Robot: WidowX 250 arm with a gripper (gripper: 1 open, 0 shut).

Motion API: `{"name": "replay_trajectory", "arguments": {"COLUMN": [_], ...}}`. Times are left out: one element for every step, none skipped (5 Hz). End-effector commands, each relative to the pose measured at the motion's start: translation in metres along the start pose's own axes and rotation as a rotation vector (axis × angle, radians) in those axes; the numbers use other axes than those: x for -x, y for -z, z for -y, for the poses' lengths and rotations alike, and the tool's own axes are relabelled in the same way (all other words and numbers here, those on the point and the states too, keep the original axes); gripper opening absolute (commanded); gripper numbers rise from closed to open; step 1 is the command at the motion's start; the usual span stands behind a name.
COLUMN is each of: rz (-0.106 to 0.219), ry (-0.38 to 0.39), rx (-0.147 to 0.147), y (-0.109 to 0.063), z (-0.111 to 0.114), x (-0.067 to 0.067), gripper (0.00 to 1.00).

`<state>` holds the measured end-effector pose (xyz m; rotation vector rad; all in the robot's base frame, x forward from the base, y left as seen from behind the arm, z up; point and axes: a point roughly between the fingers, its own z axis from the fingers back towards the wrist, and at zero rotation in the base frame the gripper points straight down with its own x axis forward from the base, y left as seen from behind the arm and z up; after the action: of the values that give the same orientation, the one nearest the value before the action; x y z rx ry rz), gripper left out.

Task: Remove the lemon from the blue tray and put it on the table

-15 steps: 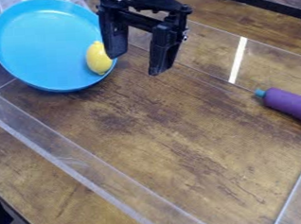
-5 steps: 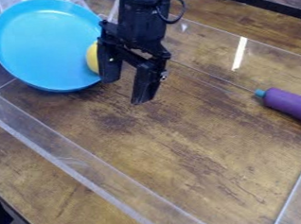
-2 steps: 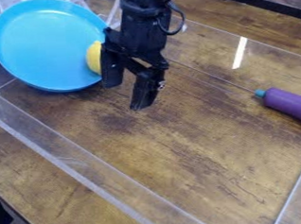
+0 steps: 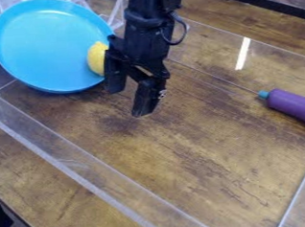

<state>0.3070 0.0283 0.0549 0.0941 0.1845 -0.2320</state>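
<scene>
The lemon (image 4: 96,56), small and yellow, lies inside the blue tray (image 4: 37,45) against its right rim. Its right side is hidden behind my gripper's left finger. My gripper (image 4: 129,90) points down with its jaws open and nothing between them. One finger (image 4: 115,79) stands just at the tray's rim by the lemon. The other finger (image 4: 145,99) hangs over the dark wooden table (image 4: 183,152). Whether a finger touches the lemon I cannot tell.
A purple elongated object (image 4: 293,104) lies at the right edge of the table. Clear plastic walls (image 4: 82,172) run along the front and sides. The tray sits tilted at the back left corner.
The gripper has come left from beside the tray, turned its fingers, and over the last second sunk a little lower by the lemon. The jaws stayed open; the lemon has not moved.
</scene>
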Motion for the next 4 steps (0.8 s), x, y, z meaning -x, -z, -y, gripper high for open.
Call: {"name": "replay_trajectory", "arguments": {"rz": [0.058,0.058,0.056,0.053], "ry": [-0.019,-0.020,-0.021,-0.023], "rx": [-0.026,-0.031,-0.033,-0.033], "y": [-0.011,-0.007,-0.001,0.004], "z": [-0.013,-0.018,-0.021,-0.024], "x": [-0.009,-0.014,-0.019,-0.023], "gripper": [1.00,1.00,1.00,1.00]}}
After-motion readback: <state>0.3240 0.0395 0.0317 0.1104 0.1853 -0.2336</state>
